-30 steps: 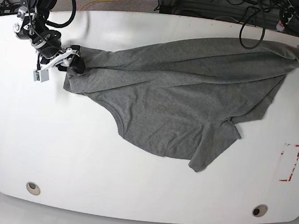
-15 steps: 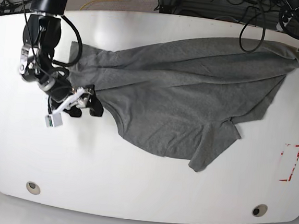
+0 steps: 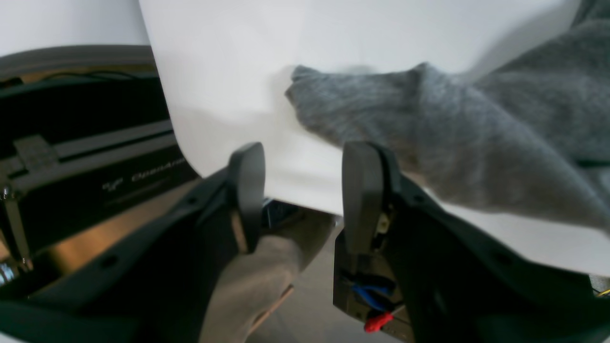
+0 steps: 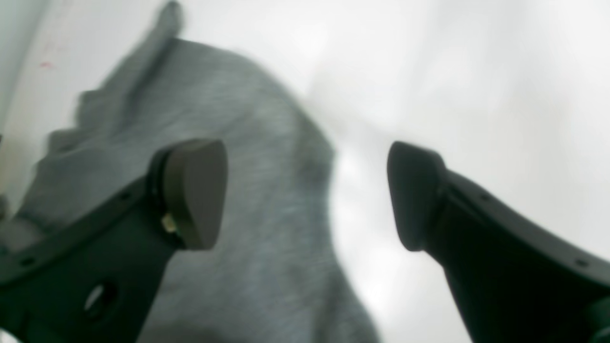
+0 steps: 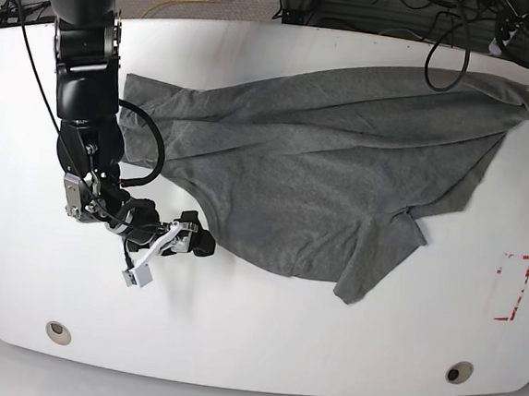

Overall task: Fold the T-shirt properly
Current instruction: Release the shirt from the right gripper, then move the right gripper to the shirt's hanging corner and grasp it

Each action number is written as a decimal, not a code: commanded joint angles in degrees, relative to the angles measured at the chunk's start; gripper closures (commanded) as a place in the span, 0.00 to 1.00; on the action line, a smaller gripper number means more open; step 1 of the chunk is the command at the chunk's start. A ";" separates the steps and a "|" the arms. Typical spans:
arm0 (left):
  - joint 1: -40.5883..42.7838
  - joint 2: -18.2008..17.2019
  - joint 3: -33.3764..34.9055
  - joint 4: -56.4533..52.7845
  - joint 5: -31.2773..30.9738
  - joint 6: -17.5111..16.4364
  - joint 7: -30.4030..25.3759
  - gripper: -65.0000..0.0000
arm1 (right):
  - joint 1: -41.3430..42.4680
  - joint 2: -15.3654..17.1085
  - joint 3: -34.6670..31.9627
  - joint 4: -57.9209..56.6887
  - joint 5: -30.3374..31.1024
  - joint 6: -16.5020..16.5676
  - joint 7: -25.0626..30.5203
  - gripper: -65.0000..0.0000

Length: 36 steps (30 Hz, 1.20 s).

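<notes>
the t-shirt lies crumpled across the far half of the table. the right gripper stands wide and empty beside its near edge, probably to take it. the left gripper waits half-open, empty, near the far corner.

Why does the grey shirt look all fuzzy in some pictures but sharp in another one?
In the right wrist view the T-shirt is smeared and soft, out of focus. In the left wrist view its tip is blurry too. In the base view the T-shirt is sharp, with clear wrinkles, on the evenly lit table.
</notes>
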 commanded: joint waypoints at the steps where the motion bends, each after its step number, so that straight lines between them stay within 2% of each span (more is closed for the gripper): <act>1: -0.22 -1.24 -0.71 1.03 0.40 0.58 -0.39 0.63 | 3.58 0.85 -2.78 -3.84 0.73 0.57 4.04 0.23; 7: -0.22 -1.15 -1.06 1.03 0.32 0.58 -0.39 0.63 | 7.97 0.41 -12.19 -13.51 0.73 0.57 12.13 0.23; 12: -0.22 -1.15 -1.06 1.03 0.32 0.58 -0.39 0.63 | 8.68 -0.74 -15.79 -18.08 0.64 0.65 16.61 0.23; 14: -0.22 -1.15 -1.06 1.03 0.32 0.58 -0.39 0.63 | 9.47 -0.83 -17.72 -19.93 0.64 1.62 18.46 0.23; 17: -0.22 -1.15 -1.15 1.03 0.23 0.58 -0.39 0.63 | 9.56 -2.58 -20.45 -22.13 0.64 2.32 21.01 0.23; 27: -2.60 -1.15 -4.32 1.12 -0.12 0.58 -0.39 0.63 | 9.29 -8.56 -21.50 -22.66 0.55 2.32 21.36 0.23; 32: -3.47 -1.42 -8.45 1.12 -4.26 0.58 -0.30 0.63 | 9.29 -11.81 -21.33 -22.74 -4.19 2.06 21.36 0.23; 36: -4.53 -1.50 -11.61 1.12 -8.74 0.58 -0.21 0.63 | 9.29 -13.40 -21.24 -22.74 -7.62 2.06 21.36 0.37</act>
